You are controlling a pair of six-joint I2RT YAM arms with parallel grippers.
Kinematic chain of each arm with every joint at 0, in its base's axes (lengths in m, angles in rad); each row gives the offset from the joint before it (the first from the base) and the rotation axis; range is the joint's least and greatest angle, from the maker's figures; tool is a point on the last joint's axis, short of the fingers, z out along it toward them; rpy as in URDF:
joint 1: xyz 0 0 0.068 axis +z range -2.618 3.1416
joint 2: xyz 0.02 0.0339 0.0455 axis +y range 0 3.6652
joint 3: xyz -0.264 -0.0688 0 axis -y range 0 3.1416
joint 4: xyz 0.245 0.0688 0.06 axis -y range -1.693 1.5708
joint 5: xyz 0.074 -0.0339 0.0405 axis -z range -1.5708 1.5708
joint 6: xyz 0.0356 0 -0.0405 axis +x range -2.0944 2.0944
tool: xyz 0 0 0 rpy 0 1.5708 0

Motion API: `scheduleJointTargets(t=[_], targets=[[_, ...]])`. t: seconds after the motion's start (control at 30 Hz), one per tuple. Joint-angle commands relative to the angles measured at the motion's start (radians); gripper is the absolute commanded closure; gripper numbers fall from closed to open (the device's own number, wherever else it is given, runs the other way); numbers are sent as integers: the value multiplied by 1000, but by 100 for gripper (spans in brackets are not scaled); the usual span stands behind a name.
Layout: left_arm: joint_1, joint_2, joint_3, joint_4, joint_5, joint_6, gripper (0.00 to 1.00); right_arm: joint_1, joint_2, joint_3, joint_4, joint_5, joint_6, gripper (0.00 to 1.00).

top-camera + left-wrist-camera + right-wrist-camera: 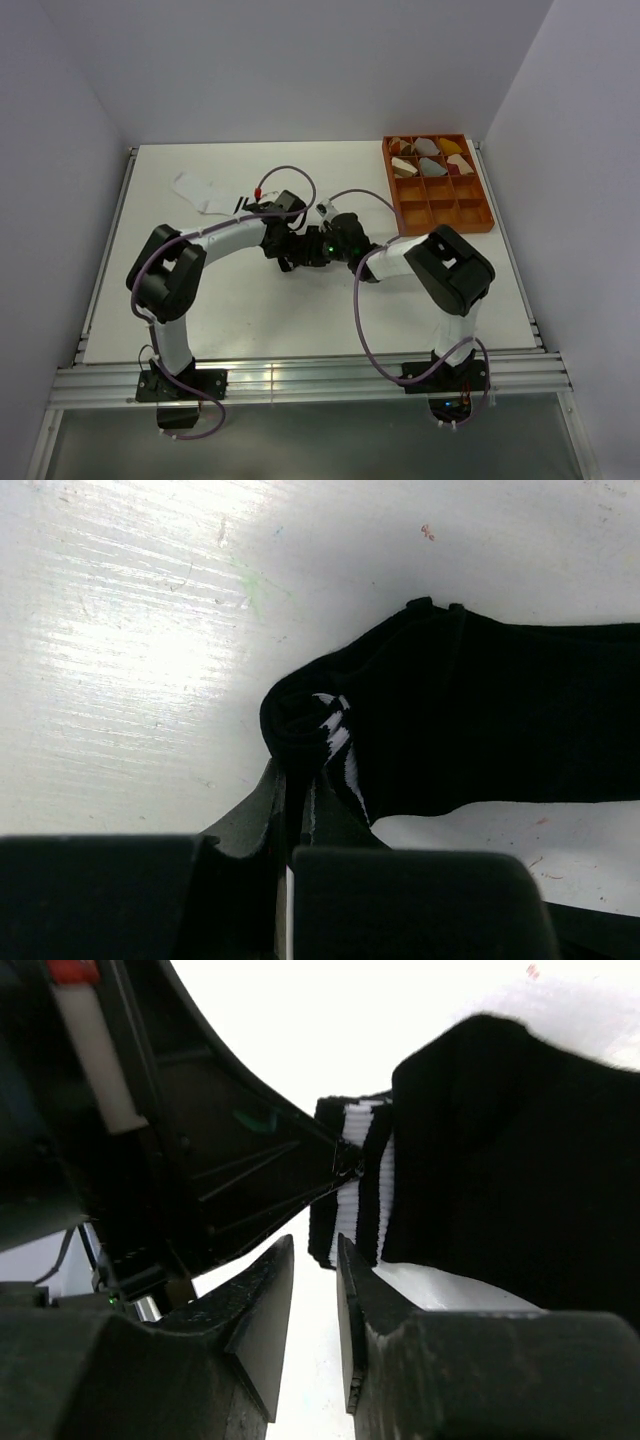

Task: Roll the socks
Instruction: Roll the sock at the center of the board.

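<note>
The black sock (500, 720) lies on the white table, its striped cuff end curled into a small roll (298, 723). My left gripper (297, 780) is shut on that rolled end. In the right wrist view the same cuff with white stripes (352, 1185) hangs just beyond my right gripper (315, 1252), which stands open by a narrow gap with nothing between its fingers. From above, both grippers meet at the table's middle, left gripper (288, 254) and right gripper (320, 243), hiding the black sock. The white sock (198, 190) lies flat at the back left, black cuff stripes toward the arms.
An orange compartment tray (446, 228) stands at the back right, with several rolled bundles (430, 158) in its far cells. The left gripper's body (200, 1150) sits close on the left side of my right fingers.
</note>
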Motion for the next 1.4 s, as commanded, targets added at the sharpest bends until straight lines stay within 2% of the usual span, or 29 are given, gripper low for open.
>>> scheduleJointTargets(t=[0.0, 0.23, 0.5, 0.67, 0.7, 0.77, 0.83, 0.93, 1.13, 1.37], targets=[[-1, 48, 15, -68, -18, 28, 100, 17, 24, 17, 70, -15, -8, 69], [-1, 40, 12, -42, -1, 12, 100, 27, 106, 24, 82, -20, 14, 76], [1, 14, -35, 38, 58, -6, 99, 18, 162, 43, -11, 5, 63, 78], [2, -41, -90, 116, 94, -11, 80, 0, 185, 61, -51, -13, 97, 78], [6, -73, -104, 133, 103, -8, 70, -3, 189, 63, -51, -27, 100, 78], [24, -111, -162, 179, 147, -6, 62, -12, 191, 66, -59, -33, 103, 78], [59, -183, -246, 277, 186, 2, 50, -15, 189, 72, -68, -38, 100, 78], [125, -280, -375, 430, 279, 17, 43, -17, 188, 81, -88, -46, 92, 78], [284, -386, -599, 778, 485, 14, 43, -19, 182, 87, -99, -58, 87, 78], [303, -346, -675, 977, 595, 11, 43, -22, 191, 109, -117, -76, 84, 78]])
